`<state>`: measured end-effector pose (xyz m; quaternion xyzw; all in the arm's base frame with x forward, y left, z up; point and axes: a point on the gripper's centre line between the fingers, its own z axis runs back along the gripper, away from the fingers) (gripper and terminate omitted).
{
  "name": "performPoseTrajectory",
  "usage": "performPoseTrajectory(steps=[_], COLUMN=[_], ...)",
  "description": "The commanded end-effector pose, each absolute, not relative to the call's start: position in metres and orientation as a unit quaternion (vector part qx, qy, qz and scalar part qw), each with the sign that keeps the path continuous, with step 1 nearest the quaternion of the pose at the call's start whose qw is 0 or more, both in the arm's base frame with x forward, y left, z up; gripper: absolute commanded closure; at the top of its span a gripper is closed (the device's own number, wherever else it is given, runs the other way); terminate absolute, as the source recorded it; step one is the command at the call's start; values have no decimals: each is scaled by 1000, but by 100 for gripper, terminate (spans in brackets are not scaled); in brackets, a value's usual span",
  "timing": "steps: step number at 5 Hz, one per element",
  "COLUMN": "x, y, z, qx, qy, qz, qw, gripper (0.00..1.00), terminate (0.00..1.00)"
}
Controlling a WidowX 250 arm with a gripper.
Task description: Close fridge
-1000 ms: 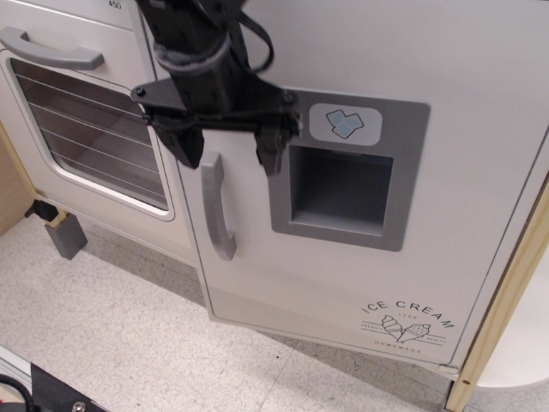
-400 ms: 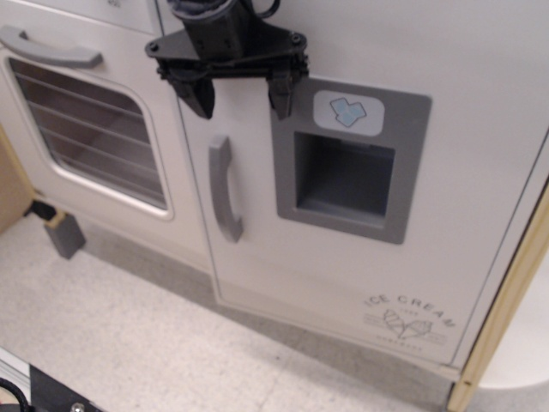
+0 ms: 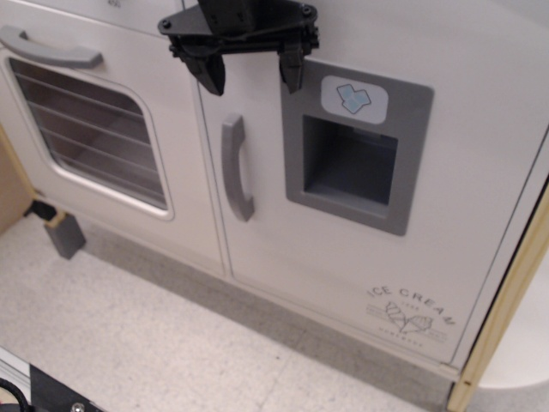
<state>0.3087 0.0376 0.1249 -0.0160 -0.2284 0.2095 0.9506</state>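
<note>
1. The fridge (image 3: 343,240) fills the centre and right of the view: a white toy-kitchen door that lies flush with the cabinet front, its left edge meeting the panel beside it with only a thin seam showing.
2. On the door, a vertical grey handle (image 3: 237,167) sits near the left edge. Just right of it is a grey recessed dispenser panel (image 3: 353,154) with a blue ice-cube icon (image 3: 352,98) at its top.
3. "ICE CREAM" lettering (image 3: 410,303) with a cone drawing is printed at the door's lower right.
4. The black gripper (image 3: 253,75) hangs at the top of the view, above the handle, fingers pointing down and spread wide, nothing between them. Whether the fingertips touch the door surface cannot be told.
5. To the left is the white oven door (image 3: 90,129) with a window and a horizontal grey handle (image 3: 50,49).
6. A speckled floor (image 3: 137,343) lies below.
</note>
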Motion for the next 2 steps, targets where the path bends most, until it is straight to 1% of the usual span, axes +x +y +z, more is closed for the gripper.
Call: performPoseTrajectory(steps=[1, 2], x=[311, 297], y=[46, 49], z=[143, 144], qx=[-11, -2], qy=[-241, -199], qz=[213, 192], qw=[947, 961], gripper=[0, 0], terminate=[0, 100])
